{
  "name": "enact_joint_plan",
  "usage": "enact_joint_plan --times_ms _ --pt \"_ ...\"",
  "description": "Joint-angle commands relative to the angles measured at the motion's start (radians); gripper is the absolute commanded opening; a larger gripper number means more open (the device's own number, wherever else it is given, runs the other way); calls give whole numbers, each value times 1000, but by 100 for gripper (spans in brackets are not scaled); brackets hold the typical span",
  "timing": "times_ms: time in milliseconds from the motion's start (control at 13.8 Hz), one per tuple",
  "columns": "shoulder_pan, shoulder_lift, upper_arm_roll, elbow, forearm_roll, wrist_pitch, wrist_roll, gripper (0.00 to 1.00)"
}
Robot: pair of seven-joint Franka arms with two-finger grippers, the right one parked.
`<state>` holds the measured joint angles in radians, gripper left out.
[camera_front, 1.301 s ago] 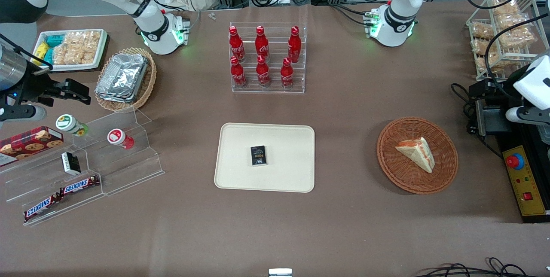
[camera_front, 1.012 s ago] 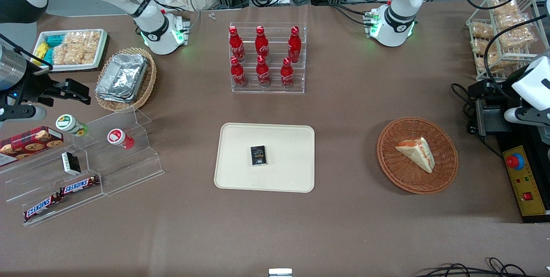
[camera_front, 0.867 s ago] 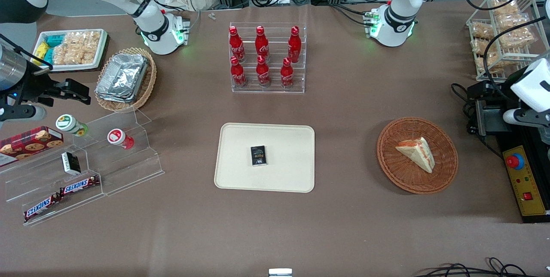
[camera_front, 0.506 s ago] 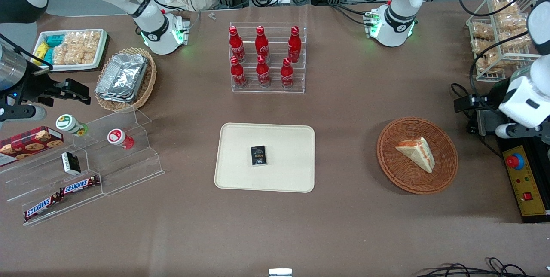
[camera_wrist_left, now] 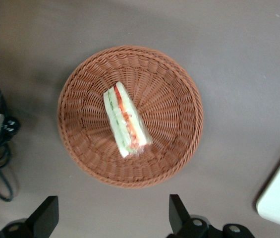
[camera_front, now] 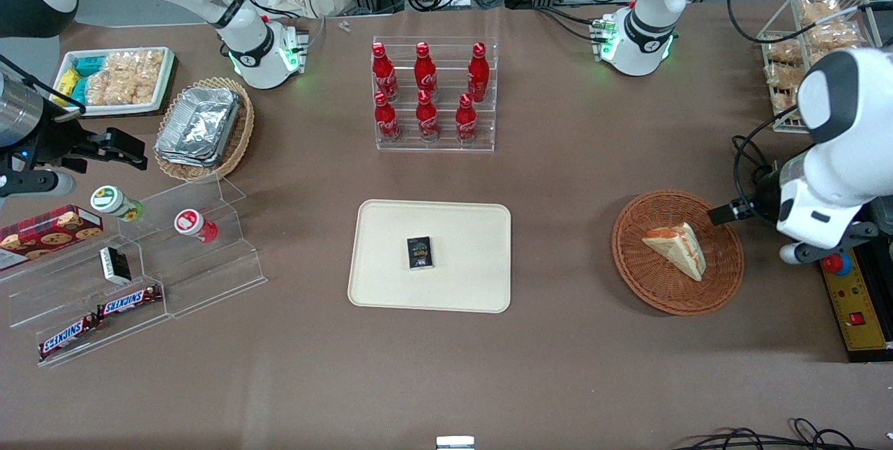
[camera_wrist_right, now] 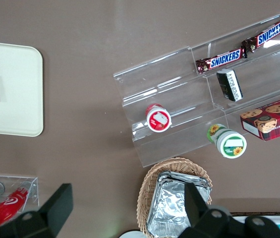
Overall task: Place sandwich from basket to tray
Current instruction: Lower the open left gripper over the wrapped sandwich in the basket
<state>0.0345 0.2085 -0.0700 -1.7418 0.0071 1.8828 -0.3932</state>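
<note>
Sandwich (camera_wrist_left: pixel 126 121) lying in reddish-brown basket (camera_wrist_left: pixel 179 99) on brown table (camera_front: pixel 572 178); gripper (camera_wrist_left: pixel 111 218) hovering above basket rim, 2 fingers (camera_wrist_left: pixel 48 214) spread wide, holding nothing; cream tray (camera_front: pixel 467 227) well apart, carrying 1 small dark box (camera_front: pixel 420 252).

I count 6 red bottles (camera_front: pixel 425 93) in 1 clear rack (camera_front: pixel 435 144), upper middle of the frame. 1 sandwich (camera_front: pixel 675 248) lies in 1 reddish basket (camera_front: pixel 649 288). At mid-frame, 1 cream tray (camera_front: pixel 467 227) carries 1 small dark box (camera_front: pixel 420 253). Toward the parked arm's end there are 2 Snickers bars (camera_front: pixel 100 317), 2 lidded cups (camera_front: pixel 155 213), 1 cookie box (camera_front: pixel 49 228), 1 tan basket (camera_front: pixel 241 136) of foil containers and 1 white tray (camera_front: pixel 116 109) of snack packets. 1 gripper (camera_wrist_left: pixel 112 218) hangs by the reddish basket's rim, its 2 fingers (camera_wrist_left: pixel 47 216) spread wide.
</note>
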Motion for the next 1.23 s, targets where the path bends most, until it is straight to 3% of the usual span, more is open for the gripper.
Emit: enact_joint_plan --times_ms 0,434,1157 --pt "1 25 1 -42 16 83 -46 100" --pt "2 84 4 -228 16 346 -157 100" --pt "5 204 7 -248 16 417 -238 100"
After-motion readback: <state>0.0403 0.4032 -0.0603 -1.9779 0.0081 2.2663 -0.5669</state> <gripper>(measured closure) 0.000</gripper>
